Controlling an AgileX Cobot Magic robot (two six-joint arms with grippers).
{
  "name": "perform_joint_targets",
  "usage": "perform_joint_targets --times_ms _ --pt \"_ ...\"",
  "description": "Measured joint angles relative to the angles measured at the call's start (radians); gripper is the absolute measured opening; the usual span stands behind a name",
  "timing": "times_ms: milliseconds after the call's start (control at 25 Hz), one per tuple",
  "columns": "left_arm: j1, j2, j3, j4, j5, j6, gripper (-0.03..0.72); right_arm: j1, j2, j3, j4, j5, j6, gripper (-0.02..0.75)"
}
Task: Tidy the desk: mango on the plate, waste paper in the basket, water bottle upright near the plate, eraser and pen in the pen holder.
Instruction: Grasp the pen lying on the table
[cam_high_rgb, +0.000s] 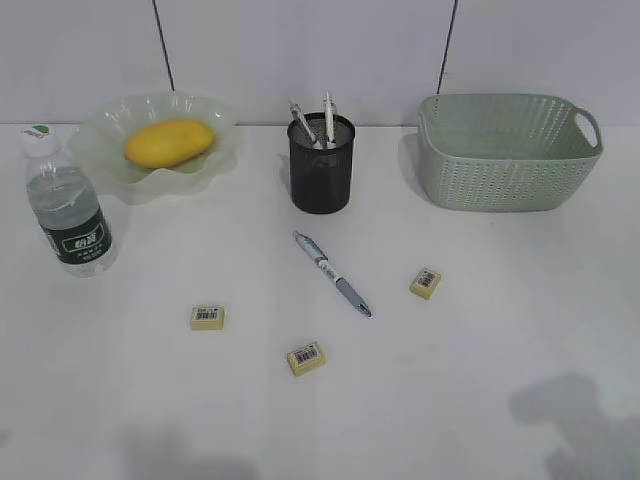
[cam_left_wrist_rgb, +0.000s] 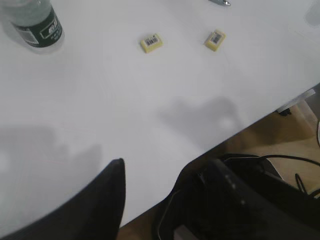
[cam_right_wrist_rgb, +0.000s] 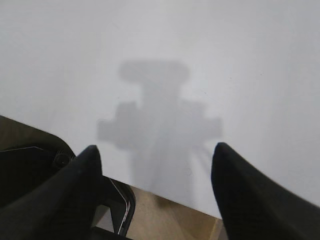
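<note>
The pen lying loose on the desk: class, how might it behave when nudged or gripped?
The pen lies flat on the smooth desk, and its round barrel would probably roll if pushed sideways. It looks rigid and light, so lifting should be easy. Its slim, glossy body might slip or pivot in a claw gripping off-centre.

A: Matt white counter (cam_high_rgb: 480, 400), smooth. Translucent pale-green glass plate (cam_high_rgb: 215, 150), glossy, under a smooth-skinned mango (cam_high_rgb: 168, 142). Clear plastic water bottle (cam_high_rgb: 68, 215), dark green label.

B: Black metal-mesh pen holder (cam_high_rgb: 321, 170); woven-pattern plastic basket (cam_high_rgb: 505, 155), matt sage green. 3 yellowish erasers (cam_high_rgb: 207, 317), paper barcode stickers on each.
</note>
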Motion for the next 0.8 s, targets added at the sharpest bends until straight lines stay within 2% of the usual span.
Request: perform_joint_targets --times_ms 160,360,640,800 --pt "0.0 -0.171 0.108 0.0 0.002 0.054 0.396 0.0 0.0 0.0 0.0 0.0 0.0 0.543" --pt "0.0 -0.319 0.187 -0.004 0.004 0.084 0.396 0.0 0.0 0.0 0.0 0.0 0.0 0.543" --pt "0.0 -0.365 0.203 -0.009 0.003 0.087 0.396 0.0 0.0 0.0 0.0 0.0 0.0 0.541" --pt "0.0 -0.365 0.219 -0.014 -0.063 0.087 0.396 0.0 0.0 0.0 0.0 0.0 0.0 0.541"
